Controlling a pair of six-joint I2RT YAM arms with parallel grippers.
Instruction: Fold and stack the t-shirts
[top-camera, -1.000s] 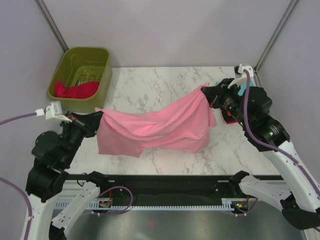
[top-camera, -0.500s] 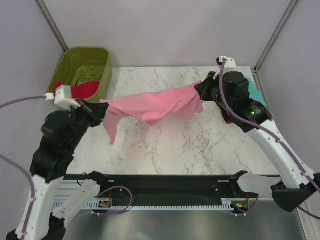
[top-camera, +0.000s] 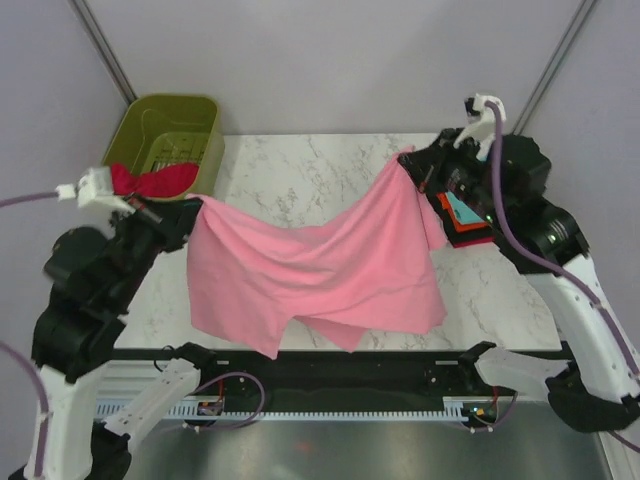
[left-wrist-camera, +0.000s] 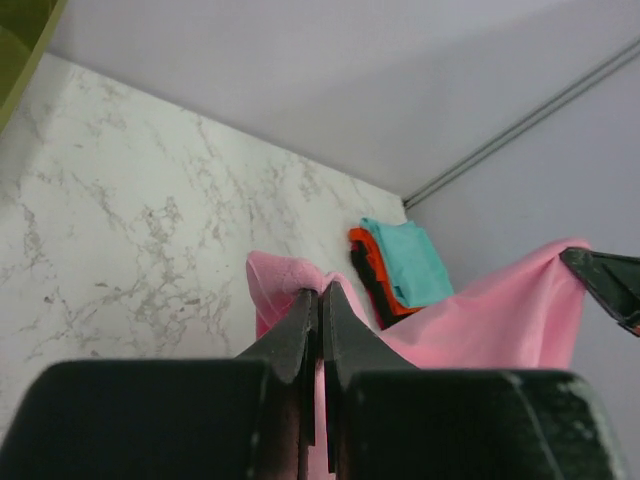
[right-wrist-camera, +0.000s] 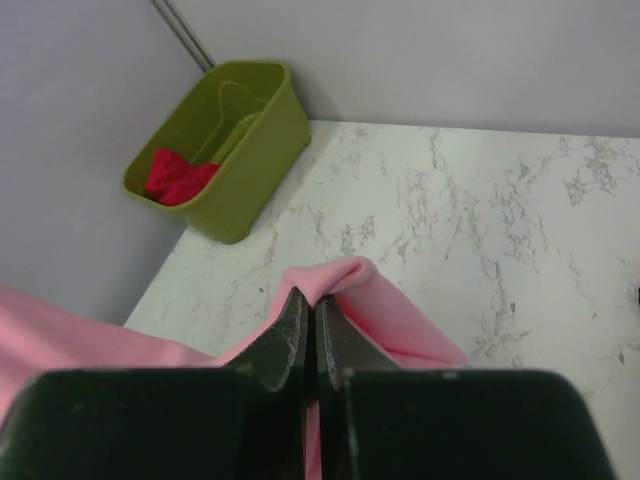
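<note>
Top external: left gripper and right gripper are each pinched shut on a top corner of the light pink t-shirt. It hangs spread between them, hem trailing over the near edge of the table. Best to pull taut (mid-span sags), then lower evenly. Folded stack sits just beside the right gripper.

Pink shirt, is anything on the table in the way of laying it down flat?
Nothing visible. The pink shirt hangs spread over the table's middle; the green basket is at the far left corner, the folded stack at the far right edge, both off to the side. The tabletop under the cloth is hidden.
</note>
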